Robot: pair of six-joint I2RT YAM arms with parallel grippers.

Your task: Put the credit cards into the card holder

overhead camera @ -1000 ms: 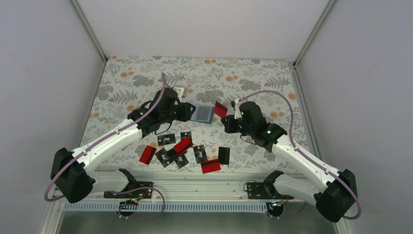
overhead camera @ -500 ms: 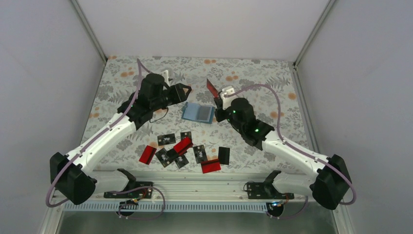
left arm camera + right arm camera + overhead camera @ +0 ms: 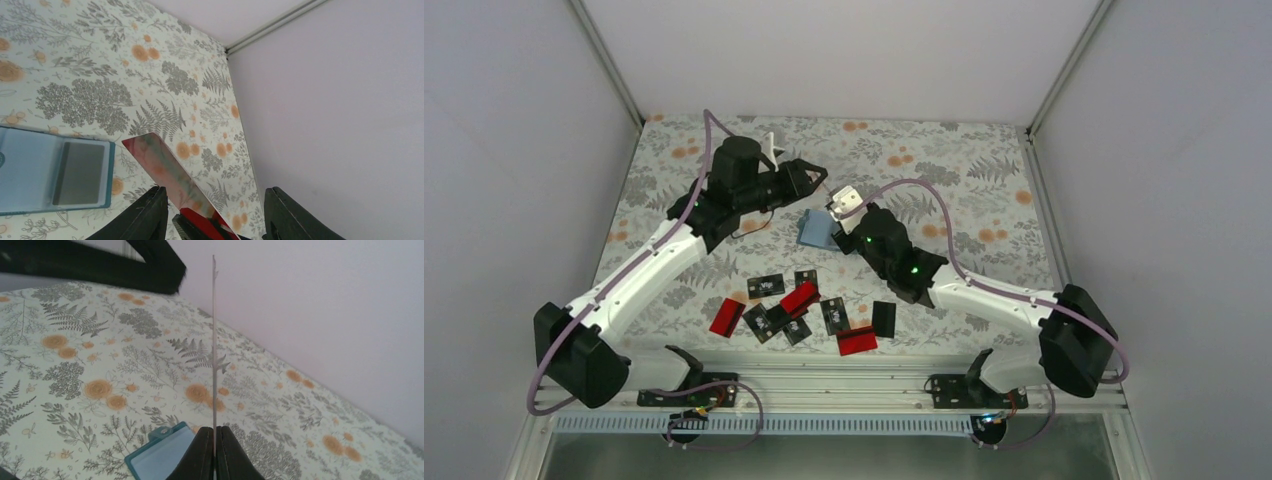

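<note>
My right gripper (image 3: 215, 432) is shut on a red credit card (image 3: 214, 340), seen edge-on in its own view. In the left wrist view that card (image 3: 165, 170) stands up between my left gripper's (image 3: 216, 191) open fingers, which do not touch it. The teal-blue card holder (image 3: 816, 231) lies open on the table, just under my right gripper (image 3: 832, 207) and below my left gripper (image 3: 819, 173). It also shows in the left wrist view (image 3: 50, 172) and the right wrist view (image 3: 160, 452). Several red and black cards (image 3: 799, 305) lie scattered near the front.
The table has a floral cloth (image 3: 944, 170). White walls close it in at the back and both sides. A metal rail (image 3: 844, 375) with the arm bases runs along the front edge.
My right gripper has carried the red card up and to the left, between the left gripper's fingers. My left gripper rose. The holder still lies on the table.
</note>
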